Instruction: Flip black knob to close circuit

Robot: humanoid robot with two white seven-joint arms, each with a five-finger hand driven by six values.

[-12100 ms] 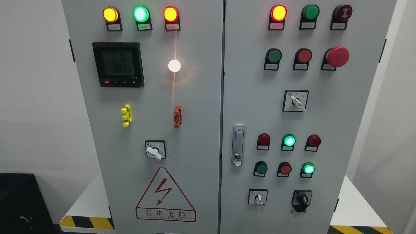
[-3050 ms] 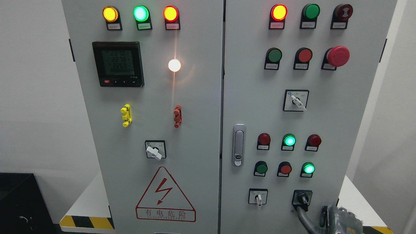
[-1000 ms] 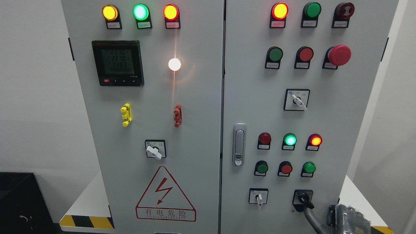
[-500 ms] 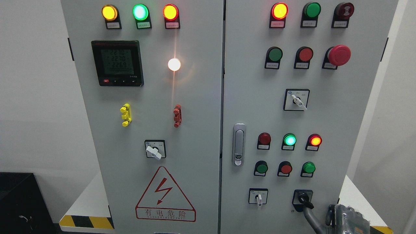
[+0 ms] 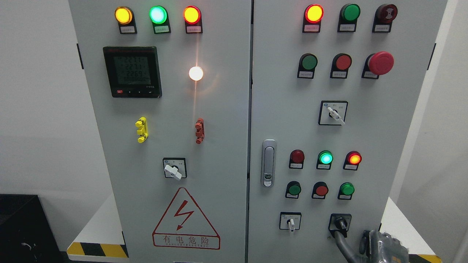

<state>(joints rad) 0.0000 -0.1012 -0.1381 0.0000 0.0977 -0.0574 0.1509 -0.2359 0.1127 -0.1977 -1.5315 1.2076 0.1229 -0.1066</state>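
From the head view, our black knob (image 5: 341,223) sits low on the right door of the cabinet (image 5: 219,153), beside a white selector (image 5: 290,223), its pointer roughly vertical. Our right hand (image 5: 380,248) shows at the bottom edge, one grey finger (image 5: 342,244) reaching up to touch the knob from below. The finger could slip off the small lever, since it pushes rather than clasps. We cannot tell how the other fingers are set. Our left arm is out of sight.
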